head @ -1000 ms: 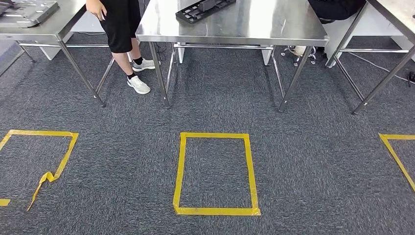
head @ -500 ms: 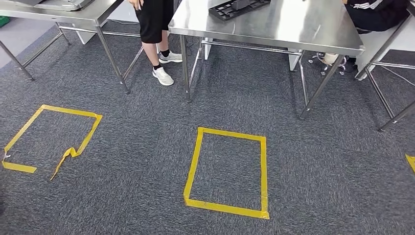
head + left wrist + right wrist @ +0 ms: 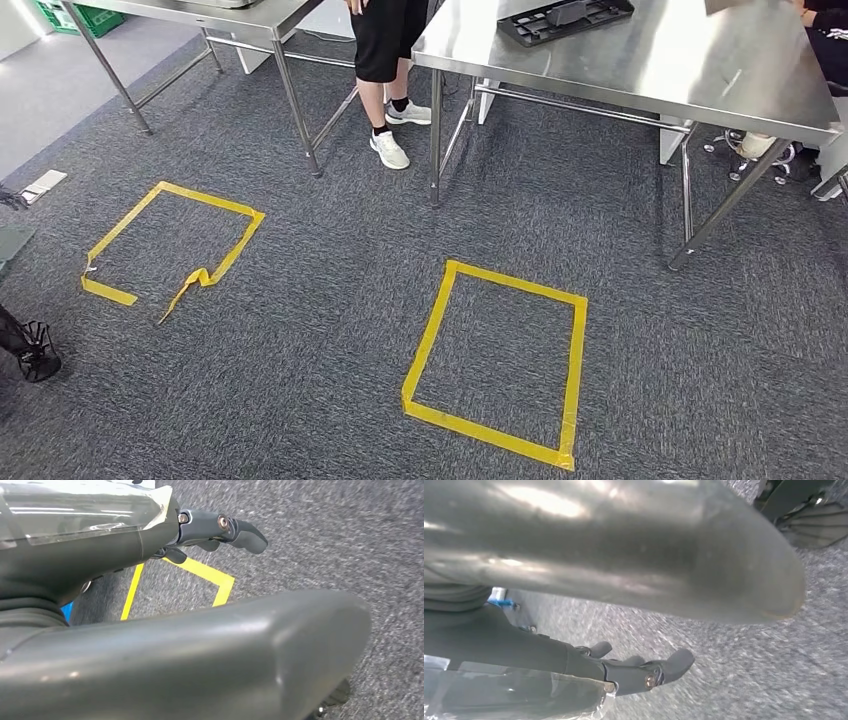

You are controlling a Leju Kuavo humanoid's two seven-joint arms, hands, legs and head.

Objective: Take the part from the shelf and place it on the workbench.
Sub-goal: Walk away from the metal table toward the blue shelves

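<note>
1. Head view: the black ribbed plastic part [image 3: 565, 20] lies flat on the stainless steel workbench [image 3: 700, 70], near that tabletop's far left corner, with bare metal between it and the near edge.
2. Left wrist view: the left hand [image 3: 165, 535] hangs over the grey carpet [image 3: 325, 545] with its dark fingers [image 3: 242, 530] stretched out loosely and nothing in them. It is well apart from the part. A corner of yellow tape [image 3: 220, 580] on the floor lies beyond those fingers.
3. Right wrist view: the right hand [image 3: 589, 667] is likewise relaxed and empty. Its fingers [image 3: 674, 662] reach out over carpet, also far from the part.
4. The workbench's near edge runs at a slant across the upper right of the head view, its thin steel legs standing on the carpet below.
5. A second steel table [image 3: 240, 15] stands to the left of it. A person [image 3: 385, 40] in dark shorts and white shoes stands in the gap between the two tables.
6. On the floor in front of the workbench lies a yellow tape rectangle [image 3: 430, 335], whole on all four sides, with open carpet around it.
7. Further left is another yellow tape square [image 3: 210, 200], its near side torn and kinked.
8. A green crate [image 3: 75, 15] sits at the far left, beyond the second table.
</note>
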